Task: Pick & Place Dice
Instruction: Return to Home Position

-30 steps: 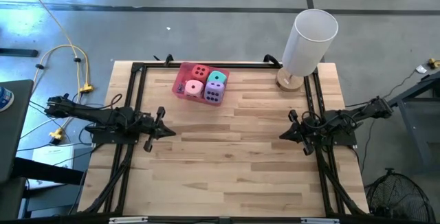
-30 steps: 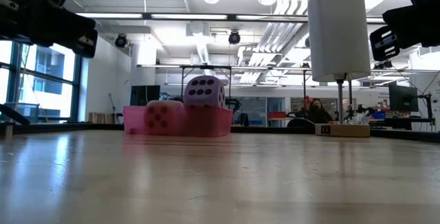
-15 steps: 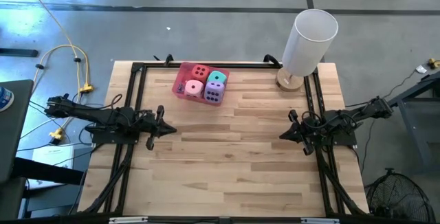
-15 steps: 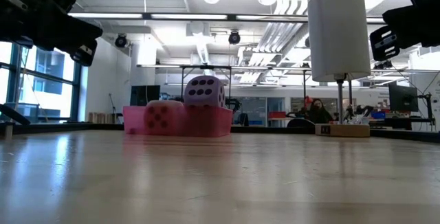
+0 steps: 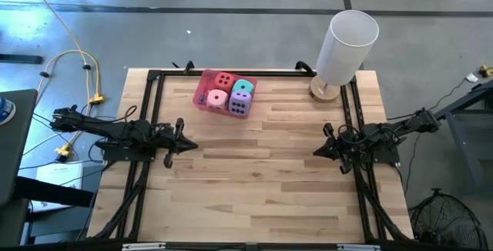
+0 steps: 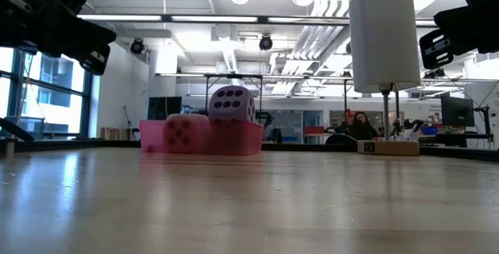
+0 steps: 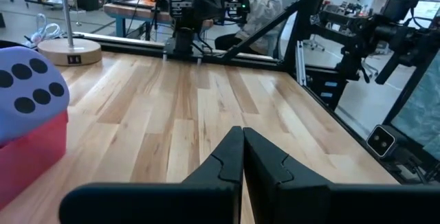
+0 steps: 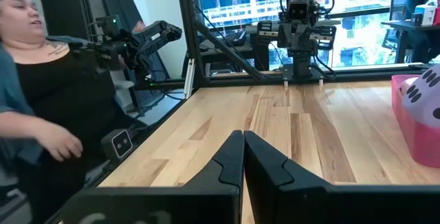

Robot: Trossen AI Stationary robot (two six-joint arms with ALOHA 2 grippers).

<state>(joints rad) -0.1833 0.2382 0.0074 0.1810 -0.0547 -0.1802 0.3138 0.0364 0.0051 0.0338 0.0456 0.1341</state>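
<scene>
A pink tray [image 5: 202, 97] stands near the table's far edge and holds the dice. The red die [image 5: 225, 80] and the teal die [image 5: 244, 88] sit at the back. In front of them are the pink die [image 5: 218, 98] and the purple die [image 5: 239, 105]. In the low view the purple die [image 6: 231, 104] rises above the tray wall [image 6: 238, 139], with the pink die [image 6: 185, 133] beside it. My left gripper [image 5: 192, 145] is shut and level at the table's left side. My right gripper [image 5: 314, 152] is shut and level at the right side. Both are clear of the tray.
A white cylindrical lamp [image 5: 347, 45] on a wooden base stands at the table's far right corner. A black frame [image 5: 158, 78] runs along the table's edges. Bare wood [image 5: 254, 174] lies between the arms. A person [image 8: 48, 114] sits beyond the table's left side.
My left gripper has swung a little toward the table's far side. It has stayed shut. The dice and the tray have not moved.
</scene>
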